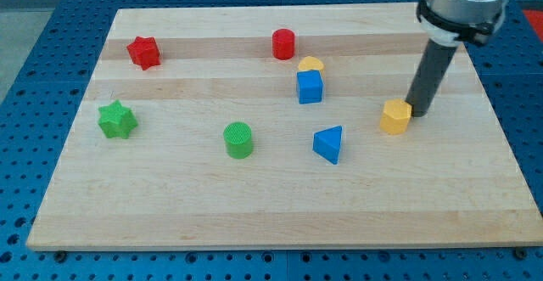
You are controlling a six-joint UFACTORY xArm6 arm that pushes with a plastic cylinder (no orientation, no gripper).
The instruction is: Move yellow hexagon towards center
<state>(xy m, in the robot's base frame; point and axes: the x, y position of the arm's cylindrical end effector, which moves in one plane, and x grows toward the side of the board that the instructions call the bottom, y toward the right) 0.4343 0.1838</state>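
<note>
The yellow hexagon (395,116) sits on the wooden board (280,213), right of the middle. My tip (418,110) stands just at the hexagon's right side, touching or nearly touching it. The dark rod rises from there to the arm's body at the view's top right.
A blue cube (310,87) sits with a yellow half-round block (311,64) just behind it. A red cylinder (283,43) is at the top middle, a blue triangular block (329,143) lower middle, a green cylinder (238,139) left of it, a green star (116,120) and a red star (144,52) at the left.
</note>
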